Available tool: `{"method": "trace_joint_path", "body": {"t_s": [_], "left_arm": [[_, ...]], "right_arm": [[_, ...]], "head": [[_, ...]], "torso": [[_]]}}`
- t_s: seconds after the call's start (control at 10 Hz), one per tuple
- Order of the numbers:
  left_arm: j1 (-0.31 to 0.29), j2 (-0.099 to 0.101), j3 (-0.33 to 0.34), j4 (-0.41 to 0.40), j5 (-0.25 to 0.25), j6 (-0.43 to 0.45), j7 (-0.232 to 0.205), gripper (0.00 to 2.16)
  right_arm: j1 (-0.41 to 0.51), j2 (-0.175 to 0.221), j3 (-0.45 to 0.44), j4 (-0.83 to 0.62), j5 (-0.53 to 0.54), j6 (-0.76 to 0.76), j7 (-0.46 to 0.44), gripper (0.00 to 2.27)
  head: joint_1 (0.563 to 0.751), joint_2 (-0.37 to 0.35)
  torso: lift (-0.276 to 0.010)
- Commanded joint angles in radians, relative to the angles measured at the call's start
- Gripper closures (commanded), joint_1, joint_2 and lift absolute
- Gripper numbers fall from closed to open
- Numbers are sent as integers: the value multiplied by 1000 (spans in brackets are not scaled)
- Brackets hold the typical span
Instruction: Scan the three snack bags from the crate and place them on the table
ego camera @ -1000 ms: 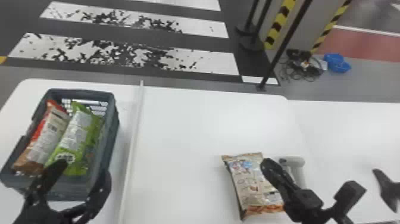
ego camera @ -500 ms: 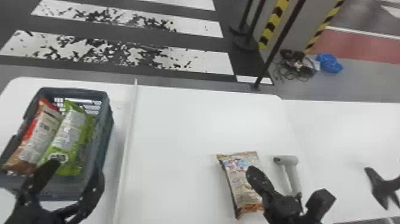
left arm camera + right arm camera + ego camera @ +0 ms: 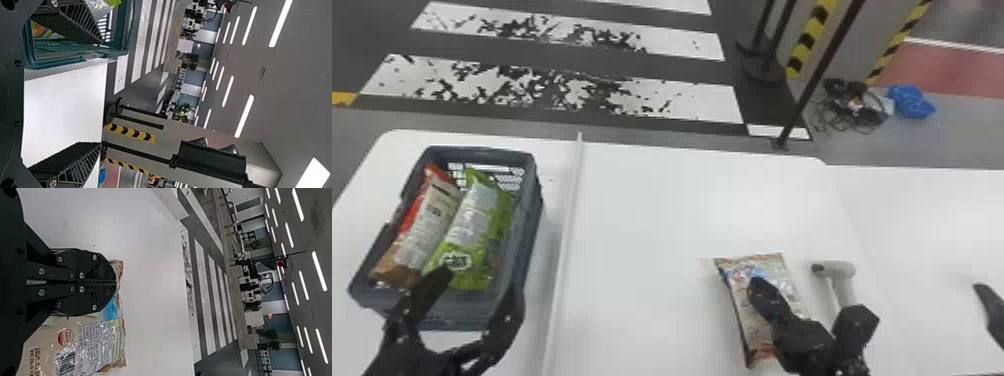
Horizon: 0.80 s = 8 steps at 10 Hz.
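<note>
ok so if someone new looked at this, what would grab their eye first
Probably the bright green snack bag, leaning beside a red and brown bag in the dark crate on the robot's left, with the open left gripper at the crate's near end. Next, perhaps, the beige bag lying on the white table under the closed right gripper, with the pale scanner just right of it.

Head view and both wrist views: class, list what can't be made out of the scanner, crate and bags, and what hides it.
- Head view: the lower handle of the scanner, behind the right gripper.
- Head view: the crate floor under the red and green bags.
- Right wrist view: part of the table's snack bag, behind that gripper.
</note>
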Motion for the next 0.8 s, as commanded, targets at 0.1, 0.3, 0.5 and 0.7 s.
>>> {"method": "trace_joint_path", "body": {"t_s": [0.1,0.3,0.5,0.7], "left_arm": [[5,0,9,1,2,0,-4,70],[7,0,10,1,2,0,-5,70],[4,-4,9,4,2,0,-5,70],[1,-4,7,5,2,3,-5,70]], "right_arm": [[-56,0,7,86,27,-18,-55,2236],[-68,-3,3,114,30,-40,-82,2236],[-36,-3,6,79,1,-79,-81,2236],[54,-3,-7,-69,-74,-125,-81,1686]], "head": [[695,-159],[695,-173],[695,-181],[695,-183]], "torso": [[-37],[-37],[-37],[-37]]}}
